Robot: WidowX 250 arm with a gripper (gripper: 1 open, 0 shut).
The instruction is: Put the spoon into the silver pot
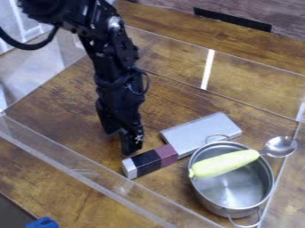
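Observation:
The spoon [280, 145] lies on the wooden table at the right edge, its round shiny bowl toward me, just right of the silver pot [234, 189]. That pot stands at the lower right with loop handles, and a yellow-green corn-like object [224, 162] rests across its rim. My gripper [127, 136] points down on the black arm left of centre, fingers open with nothing between them, well to the left of the spoon and pot.
A flat grey slab [201, 132] lies between gripper and pot. A dark maroon block with a white end [152, 160] lies just below the gripper. Clear plastic walls [71, 156] fence the work area, with a panel at the right [300, 120].

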